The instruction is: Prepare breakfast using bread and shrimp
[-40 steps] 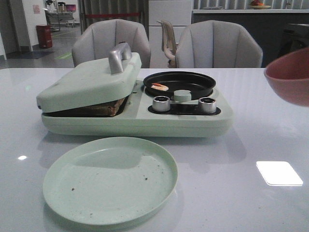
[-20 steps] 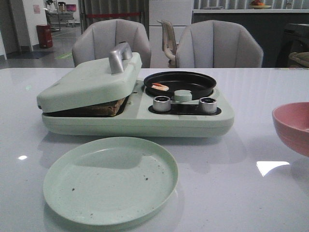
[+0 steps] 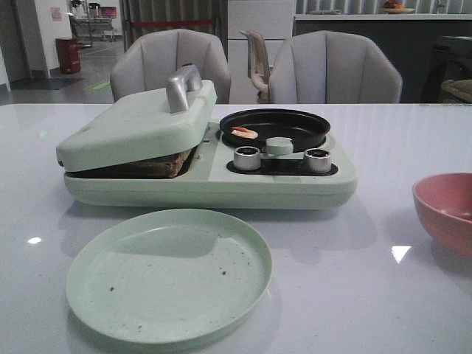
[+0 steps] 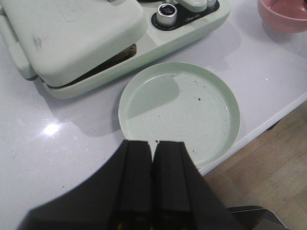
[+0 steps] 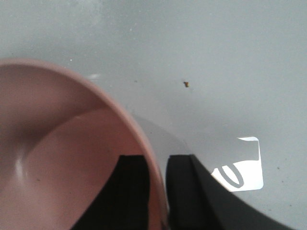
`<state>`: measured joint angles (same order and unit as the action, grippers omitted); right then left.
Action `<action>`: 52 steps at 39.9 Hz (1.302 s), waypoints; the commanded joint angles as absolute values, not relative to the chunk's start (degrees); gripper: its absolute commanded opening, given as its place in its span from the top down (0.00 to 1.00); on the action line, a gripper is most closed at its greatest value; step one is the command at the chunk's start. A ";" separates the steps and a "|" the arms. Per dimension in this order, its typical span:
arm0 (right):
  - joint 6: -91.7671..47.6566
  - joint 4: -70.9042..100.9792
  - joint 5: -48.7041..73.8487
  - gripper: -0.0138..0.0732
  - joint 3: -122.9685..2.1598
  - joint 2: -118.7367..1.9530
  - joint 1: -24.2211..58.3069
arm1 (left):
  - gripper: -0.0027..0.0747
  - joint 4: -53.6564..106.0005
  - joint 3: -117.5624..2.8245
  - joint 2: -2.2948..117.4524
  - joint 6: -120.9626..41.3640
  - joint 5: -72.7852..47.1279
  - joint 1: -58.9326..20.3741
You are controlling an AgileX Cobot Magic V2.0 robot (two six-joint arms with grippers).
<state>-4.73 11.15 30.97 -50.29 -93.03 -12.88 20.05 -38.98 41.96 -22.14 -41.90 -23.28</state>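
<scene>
Left gripper [image 4: 152, 165]: fingers pressed together with nothing between them, held above the table's near edge just short of the plate.
Plate [image 3: 168, 274]: pale green, round, on the white table [image 3: 346, 287] in front of the cooker — empty apart from a few dark crumbs.
Cooker [image 3: 206, 158]: pale green breakfast maker; a lidded press on its left half, a round pan on its right half, two silver knobs [image 3: 247, 158] along its front.
Press lid [image 3: 136, 122]: tilted, resting on what is inside and not fully shut.
Bread [image 3: 158, 165]: in the press under the lid; only a dark brown crust edge shows at the front gap, lying flat. How many slices cannot be told.
Pan [image 3: 274, 127]: black and shallow, holding one piece only.
Shrimp [image 3: 244, 132]: at the pan's left side near the rim — pinkish-orange and white, lying flat, long axis roughly left to right.
Bowl [image 3: 446, 212]: pink, upright, at the table's right edge, well apart from the cooker; interior looks bare.
Right gripper [image 5: 157, 191]: opening around the bowl's rim, one finger inside, one outside.
</scene>
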 commanded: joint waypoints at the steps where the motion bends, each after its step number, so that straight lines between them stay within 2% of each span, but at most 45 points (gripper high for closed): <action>1: -5.57 11.71 29.07 0.35 -51.71 -90.98 -13.06 | 0.84 21.14 -40.54 41.72 -21.67 -38.49 -23.76; 9: -5.63 10.17 32.32 0.33 -53.64 -87.89 -13.01 | 0.84 21.14 -40.54 41.72 -21.67 -38.49 -23.76; 16: -6.45 9.51 34.10 0.33 -53.68 -79.31 -11.30 | 0.84 21.14 -40.54 41.72 -21.67 -38.49 -23.76; 28: -10.74 7.68 39.52 0.33 -53.62 -61.68 4.71 | 0.84 21.14 -40.54 41.72 -21.67 -38.49 -23.76; 32: -10.74 6.09 43.33 0.33 -53.62 -56.30 7.47 | 0.84 21.14 -40.54 41.72 -21.67 -38.49 -23.76; 41: -8.80 2.25 51.34 0.33 -53.51 -44.99 7.40 | 0.84 21.14 -40.54 41.72 -21.67 -38.49 -23.76; 52: -5.09 0.00 58.97 0.33 -53.45 -37.07 7.40 | 0.84 21.14 -40.54 41.72 -21.67 -38.49 -23.76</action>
<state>-6.34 0.72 60.24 -51.80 -38.34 7.43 20.05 -38.98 41.96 -22.03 -41.90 -23.28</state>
